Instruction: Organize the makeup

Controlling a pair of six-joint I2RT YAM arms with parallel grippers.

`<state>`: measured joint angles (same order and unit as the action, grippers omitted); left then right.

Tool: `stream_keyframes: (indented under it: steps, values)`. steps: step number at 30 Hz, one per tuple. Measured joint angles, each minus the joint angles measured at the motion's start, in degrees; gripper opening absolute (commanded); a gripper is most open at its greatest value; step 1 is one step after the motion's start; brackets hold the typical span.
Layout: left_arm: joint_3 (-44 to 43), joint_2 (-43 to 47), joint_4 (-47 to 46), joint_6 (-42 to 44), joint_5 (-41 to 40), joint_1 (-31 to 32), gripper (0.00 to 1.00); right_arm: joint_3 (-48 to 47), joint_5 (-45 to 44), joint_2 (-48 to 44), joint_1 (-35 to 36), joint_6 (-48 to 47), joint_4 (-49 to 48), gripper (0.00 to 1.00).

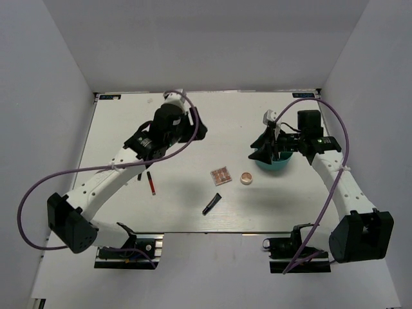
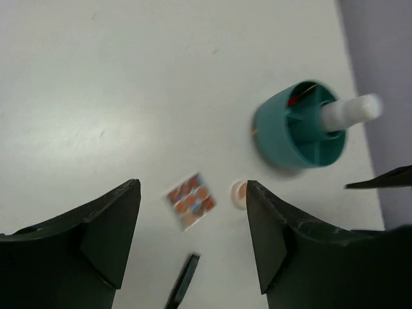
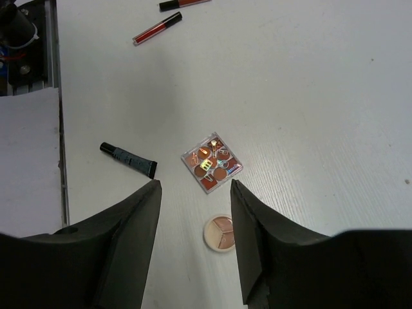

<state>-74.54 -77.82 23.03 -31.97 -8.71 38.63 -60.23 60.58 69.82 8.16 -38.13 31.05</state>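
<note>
The white bottle stands upright in the teal cup; both show in the left wrist view, bottle and cup. On the table lie the square palette, the round compact, the black tube and the red-black pencil. My right gripper is open and empty, high beside the cup, over the compact and palette. My left gripper is open and empty, high over the far middle, looking down at the palette.
Something red shows inside the cup. A second red-black stick lies near the pencil. The black tube is close to the table's near edge. White walls close in the table on three sides.
</note>
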Motion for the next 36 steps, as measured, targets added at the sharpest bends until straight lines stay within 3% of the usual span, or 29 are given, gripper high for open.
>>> stream_keyframes:
  steps: [2,3,4,6,9,13,18,21,31,36]
  values:
    - [2.23,1.99,6.43,-3.26,-2.54,-0.09,0.7,0.0,-1.81,1.09,1.55,1.95,-1.64,0.4]
    - [3.58,2.97,9.44,-5.29,-3.67,-0.13,0.66,-0.02,-2.89,1.73,2.25,3.13,-2.67,0.18]
    - [5.01,3.96,12.28,-7.17,-4.9,-0.17,0.54,-0.04,-4.11,2.43,3.1,3.93,-3.54,0.08]
    - [7.61,5.62,17.31,-10.86,-7.02,-0.22,0.42,-0.74,-6.6,4.11,4.63,6.01,-4.04,0.0]
    - [10.51,7.48,23.34,-14.8,-9.51,-0.22,0.27,-2.99,-10.34,7.58,7.82,8.83,-4.39,0.0]
    - [10.99,6.16,29.46,-17.84,-12.13,-0.22,0.25,-4.83,-15.1,11.15,12.41,11.98,-4.76,0.09]
    - [12.22,0.98,33.05,-19.28,-14.64,-1.68,0.44,-5.73,-20.17,13.77,16.24,14.91,-4.7,0.24]
    - [13.7,-0.59,33.03,-18.05,-14.6,-4.7,0.49,-6.12,-22.25,14.56,16.74,15.91,-4.63,0.27]
    - [16.59,-4.15,27.71,-8.92,-8.94,-18.6,0.5,-6.1,-26.51,14.6,16.72,17.59,-4.63,0.3]
    - [16.7,-9.05,25.33,-4.42,-6.4,-21.09,0.49,-6.1,-27.43,14.6,16.72,18.03,-4.63,0.3]
